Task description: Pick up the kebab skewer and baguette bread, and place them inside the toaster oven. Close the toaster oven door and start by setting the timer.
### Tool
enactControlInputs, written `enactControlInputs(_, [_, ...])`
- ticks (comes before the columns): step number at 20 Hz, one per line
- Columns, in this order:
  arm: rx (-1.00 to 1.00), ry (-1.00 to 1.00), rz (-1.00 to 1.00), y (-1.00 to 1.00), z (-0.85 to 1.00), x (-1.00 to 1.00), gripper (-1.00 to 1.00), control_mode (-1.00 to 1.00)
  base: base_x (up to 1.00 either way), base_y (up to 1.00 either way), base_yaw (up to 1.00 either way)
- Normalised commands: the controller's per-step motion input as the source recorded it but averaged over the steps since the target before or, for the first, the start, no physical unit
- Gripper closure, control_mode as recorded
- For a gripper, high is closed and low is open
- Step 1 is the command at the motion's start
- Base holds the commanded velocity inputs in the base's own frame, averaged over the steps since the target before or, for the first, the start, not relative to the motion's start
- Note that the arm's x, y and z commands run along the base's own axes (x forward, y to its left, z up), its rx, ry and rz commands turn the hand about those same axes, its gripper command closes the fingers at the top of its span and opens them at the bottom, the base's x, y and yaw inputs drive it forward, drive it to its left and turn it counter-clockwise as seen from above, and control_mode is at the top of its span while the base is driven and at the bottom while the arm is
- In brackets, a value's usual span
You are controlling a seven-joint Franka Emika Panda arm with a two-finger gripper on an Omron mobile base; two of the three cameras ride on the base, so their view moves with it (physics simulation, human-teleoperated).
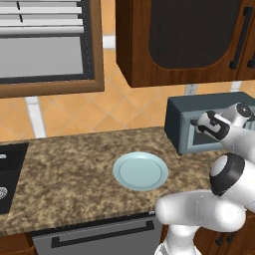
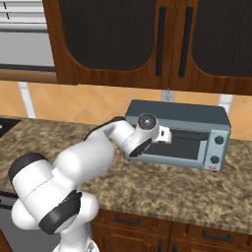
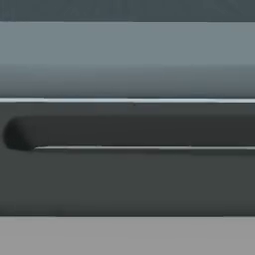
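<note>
On the granite table [image 2: 162,187], toaster oven [image 2: 178,134] sits against the tiled wall, door [image 2: 183,144] upright and shut. My pincer [image 2: 166,135] is pressed up at the door's top edge by the dark bar handle [image 3: 134,130] — hand view has that handle right up close, running across. I can't tell whether the fingers are apart or together. Pale blue plate [image 1: 140,171] lies left of the oven, well apart.

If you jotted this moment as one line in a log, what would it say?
gripper at toaster oven door, by its handle | door shut | plate bare on counter | gripper state: unclear
</note>
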Motion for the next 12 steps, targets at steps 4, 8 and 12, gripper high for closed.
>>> enactControlInputs(4, [0.00, 0.04, 0.00, 0.00, 0.00, 0.23, -1.00, -1.00, 0.00, 0.00, 0.00])
enactControlInputs(8, [0.00, 0.07, 0.00, 0.00, 0.00, 0.41, -1.00, -1.00, 0.00, 0.00, 0.00])
enactControlInputs(12, [0.00, 0.03, 0.00, 0.00, 0.01, 0.62, -1.00, -1.00, 0.00, 0.00, 0.00])
